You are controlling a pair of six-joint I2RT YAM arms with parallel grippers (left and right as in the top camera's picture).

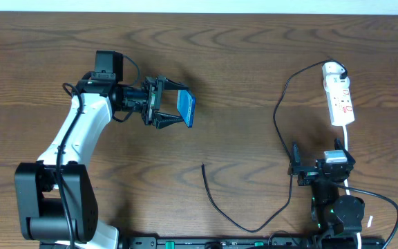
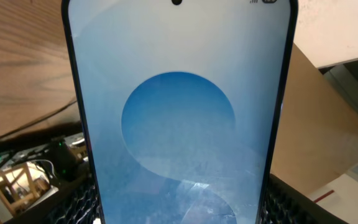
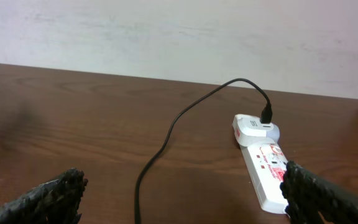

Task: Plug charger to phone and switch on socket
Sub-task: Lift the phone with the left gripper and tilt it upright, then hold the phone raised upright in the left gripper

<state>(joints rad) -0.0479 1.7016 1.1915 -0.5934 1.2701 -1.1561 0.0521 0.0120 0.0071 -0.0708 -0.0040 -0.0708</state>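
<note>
One view, overhead, shows the charger (image 1: 276,117) with its loose tip.

Left hand (image 1: 180,108) grips the phone (image 1: 188,109), seemingly lifted; charger (image 1: 206,181) tip lies free.

Table (image 1: 254,62): dark brown wood, clear grain, smooth w/ low sheen right out to all edges. Phone (image 2: 179,124): glossy glass screen, smooth, faint reflections low down; dark rim shiny, plastic or metal, can't tell. Socket (image 1: 339,97), nr right edge twd far corner: white plastic, smooth, semi-gloss, red printed marks. Charger (image 1: 276,117): thin black cable, matt, rubbery-looking. Left arm (image 1: 81,128): white glossy plastic shell, black matt joints. Fingers (image 3: 55,196) of right gripper (image 3: 182,177): black, rough, grainy. Wall (image 3: 166,31) past far edge: pale, matt, bit scuffed.
</note>
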